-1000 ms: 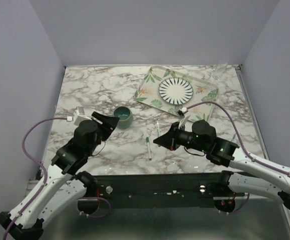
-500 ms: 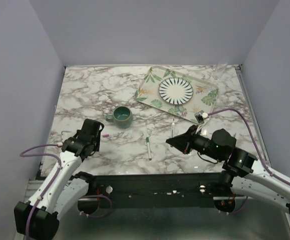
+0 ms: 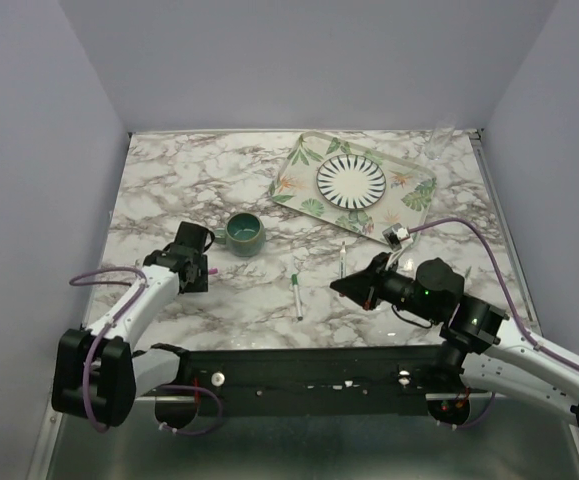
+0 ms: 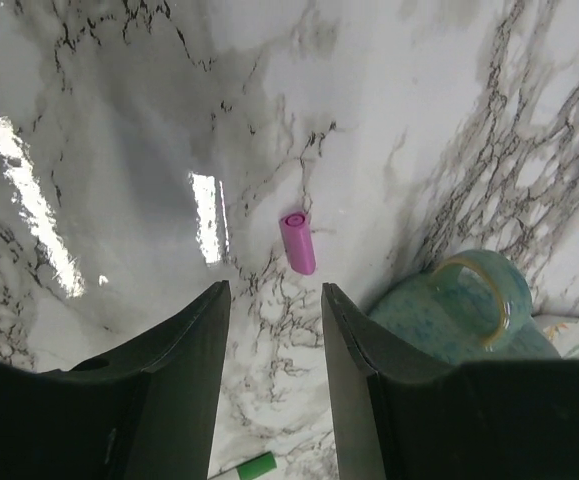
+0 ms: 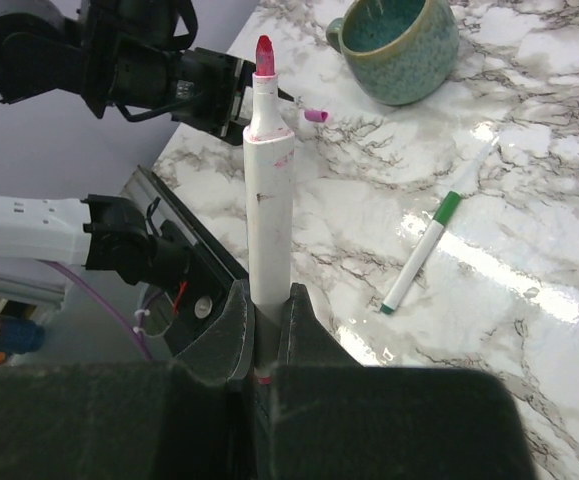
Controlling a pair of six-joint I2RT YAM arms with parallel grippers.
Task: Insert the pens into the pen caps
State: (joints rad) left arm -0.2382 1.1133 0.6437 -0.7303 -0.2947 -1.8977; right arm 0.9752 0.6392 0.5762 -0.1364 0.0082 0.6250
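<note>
Left end effector (image 4: 274,292) hovered spread wide above pink cap (image 4: 297,242) on worktop (image 4: 119,120) — right end effector (image 5: 266,305) clamped pink-tipped pen (image 5: 267,200).

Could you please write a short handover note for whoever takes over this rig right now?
The left pincer is open and empty, aimed at the pink cap, which lies on the table near the mug.
The right pincer is shut on the pink pen, which is uncapped.
The green pen lies on the table between the arms; I cannot tell whether its cap is on.
Done: one pen is in hand.
Left: grasp the pink cap, push the pink pen into it, then check the green pen.
</note>
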